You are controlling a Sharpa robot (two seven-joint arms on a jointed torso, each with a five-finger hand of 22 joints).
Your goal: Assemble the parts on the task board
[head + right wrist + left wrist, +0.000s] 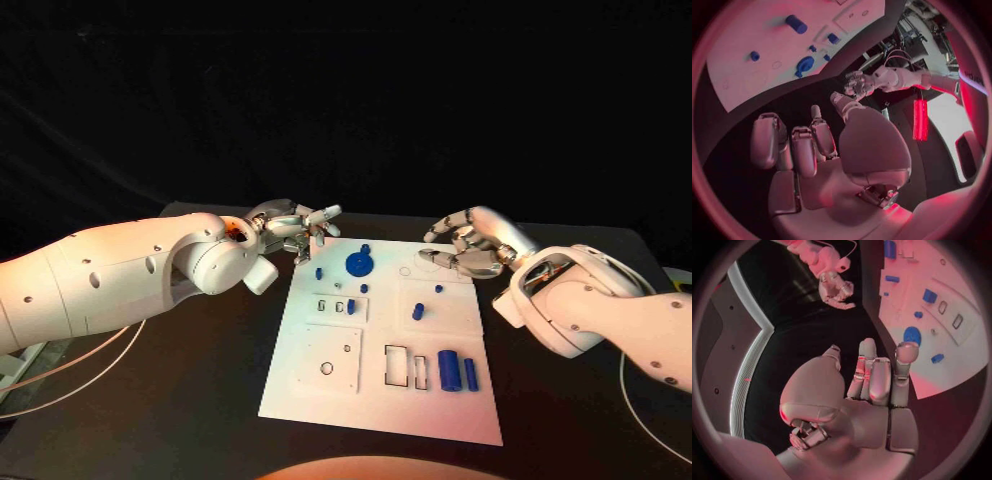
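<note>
On the black table [173, 400], we find both hands empty at the task board's [332, 395] far edge: left hand [293, 226] spread, right hand [469, 245] loosely curled; we advise settling over one part first

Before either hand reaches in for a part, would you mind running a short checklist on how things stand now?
1. Left hand holds nothing, fingers apart: ok.
2. Right hand holds nothing: ok, though its fingers are curled in.
3. Both hands off the task board, hovering by its far corners: ok.
4. Blue parts lie uncovered: round disc near the far edge, two cylinders near the right edge: ok.
5. Rectangular slots beside the cylinders unfilled: ok.
6. Which part fits which slot: cannot tell.
</note>
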